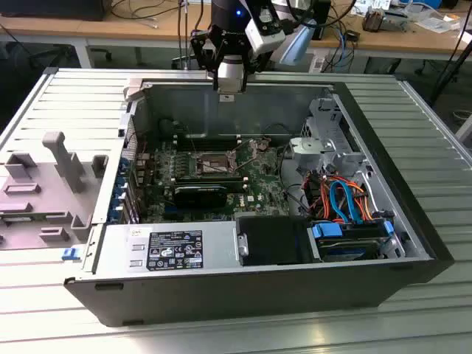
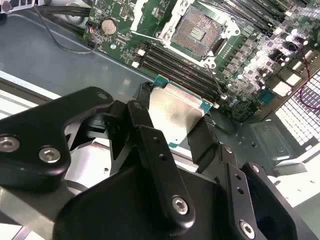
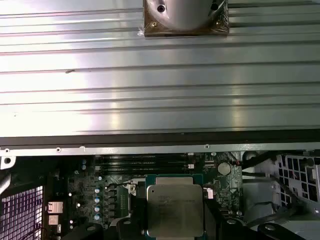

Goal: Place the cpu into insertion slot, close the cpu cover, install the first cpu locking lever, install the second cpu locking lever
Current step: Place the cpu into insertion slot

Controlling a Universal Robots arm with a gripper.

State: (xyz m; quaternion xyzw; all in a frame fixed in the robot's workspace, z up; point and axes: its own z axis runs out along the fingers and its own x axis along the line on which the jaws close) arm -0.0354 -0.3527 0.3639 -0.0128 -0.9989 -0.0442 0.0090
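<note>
Exterior view: shows the black two-fingered gripper (image 1: 228, 92) poised above the far wall of the open grey metal computer case (image 1: 221, 295), lying on its side on the ribbed silver table (image 1: 413, 110). Second wrist view: catches the black fingers (image 2: 141, 120) pinching the small flat square cpu with the dull silver-grey metal top (image 2: 172, 112) by two opposite edges, jaws pressed onto it. Puts the chip in the air, well apart from the square insertion slot (image 2: 197, 31) on the green motherboard (image 2: 122, 47). Finds the slot's pin field bare, nothing seated. Places the long black memory slots (image 2: 175, 65) between held chip and slot. First wrist view: looks at the cpu's lid, motherboard behind it, ribbed table past the case's edge.
</note>
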